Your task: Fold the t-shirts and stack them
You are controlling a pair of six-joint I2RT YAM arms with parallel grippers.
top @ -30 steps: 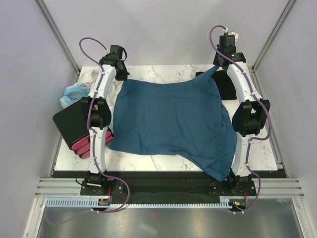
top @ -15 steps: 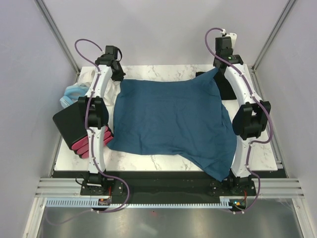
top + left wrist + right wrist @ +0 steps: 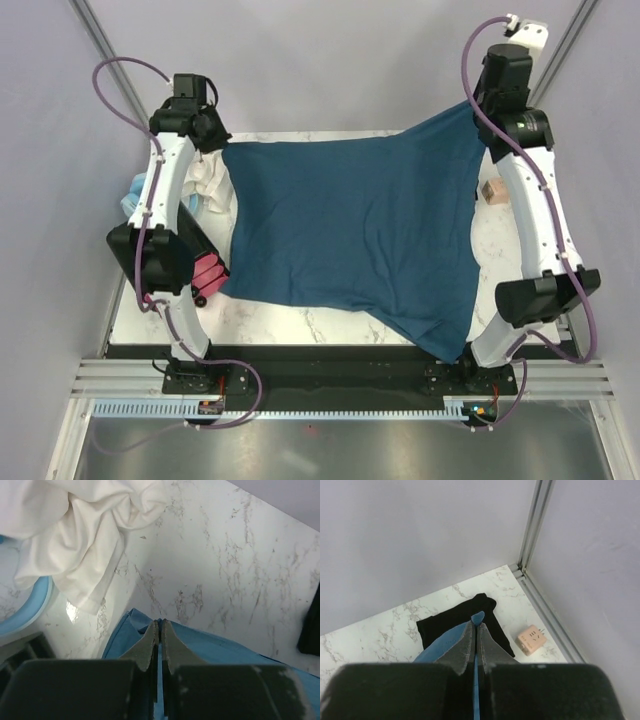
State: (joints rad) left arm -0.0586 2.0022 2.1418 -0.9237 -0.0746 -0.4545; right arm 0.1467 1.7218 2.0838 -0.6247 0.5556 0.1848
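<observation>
Heads up: your left claw (image 3: 160,624) and right claw (image 3: 476,626) are each pinched shut on a far corner of the blue shirt (image 3: 350,235). It hangs stretched above the desk (image 3: 280,322), with its near right tail off the near edge. Those pinches look thin, so pull wider and a corner could slip. Drop it carelessly and it may snag the white cloth (image 3: 80,540) or bury the black shirt (image 3: 447,620).

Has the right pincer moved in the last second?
Yes. The right pincer has swung outward toward the corner post on the far right, taking a corner of the teal shirt with it.
</observation>
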